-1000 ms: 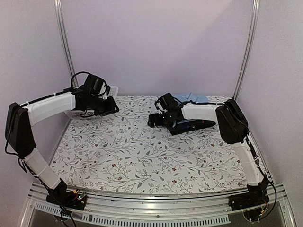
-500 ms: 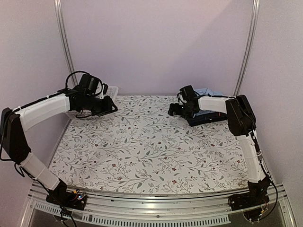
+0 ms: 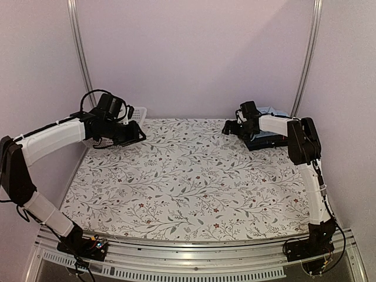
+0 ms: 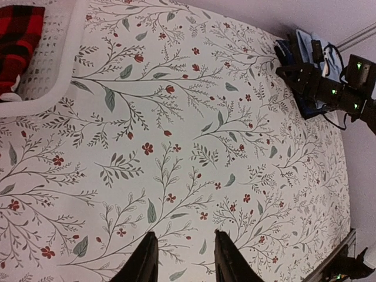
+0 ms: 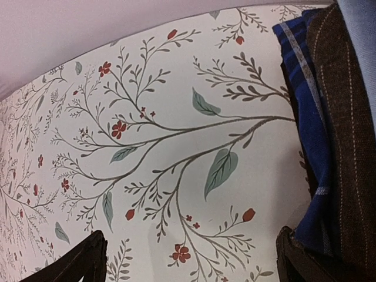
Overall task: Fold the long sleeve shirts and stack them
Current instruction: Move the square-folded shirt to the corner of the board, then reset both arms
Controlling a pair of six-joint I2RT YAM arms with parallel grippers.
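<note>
Folded shirts sit stacked at the far right corner of the floral tabletop (image 3: 188, 182). In the right wrist view the order reads from the cloth up:
- dark navy shirt (image 5: 302, 147), pale stripes along its fold, at the bottom
- dark pinstriped shirt (image 5: 346, 135) on top of it
- light blue shirt (image 5: 361, 35) uppermost

Right tool (image 5: 191, 252): fingers spread wide apart, nothing between them but bare tabletop. It hangs at the stack's left side. One finger (image 5: 296, 258) is just beside the navy edge; cannot tell whether it touches.

Left tool (image 4: 181, 258): fingers partly apart, holding nothing, over the tabletop near the far left corner, well apart from the stack.

A white lattice basket (image 4: 56, 64) stands at the far left corner, with a red and black plaid cloth (image 4: 17, 35) inside it.
</note>
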